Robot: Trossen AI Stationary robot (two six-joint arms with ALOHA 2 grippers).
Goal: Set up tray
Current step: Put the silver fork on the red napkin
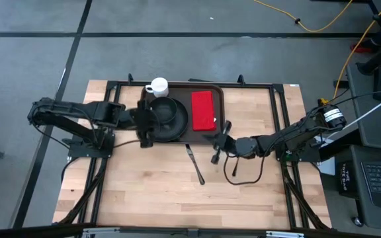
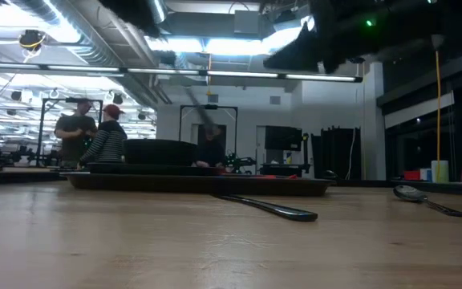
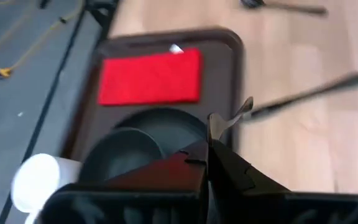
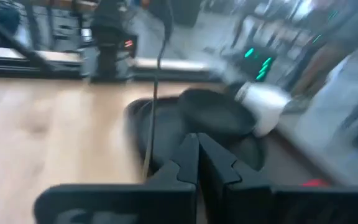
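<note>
The dark brown tray [image 1: 222, 99] lies at the table's far middle and shows as a low dark band [image 2: 311, 187] in the low view. On it lie a round black plate [image 1: 179, 124] with a black bowl [image 3: 120, 152] and a red napkin [image 1: 204, 109] [image 3: 151, 78]. My left gripper [image 1: 145, 127] [image 3: 209, 127] hovers shut over the plate's left rim. My right gripper [image 1: 221, 135] [image 4: 197, 140] is shut, raised beside the tray's near right corner. Neither touches anything.
A white cup [image 1: 157, 86] [image 3: 39, 180] stands at the tray's far left corner. A long dark utensil [image 1: 194, 162] [image 2: 271, 209] lies on the wood near the tray, and a spoon [image 2: 423, 198] lies to its right. People stand in the room behind [image 2: 95, 132]. The table's near half is bare wood.
</note>
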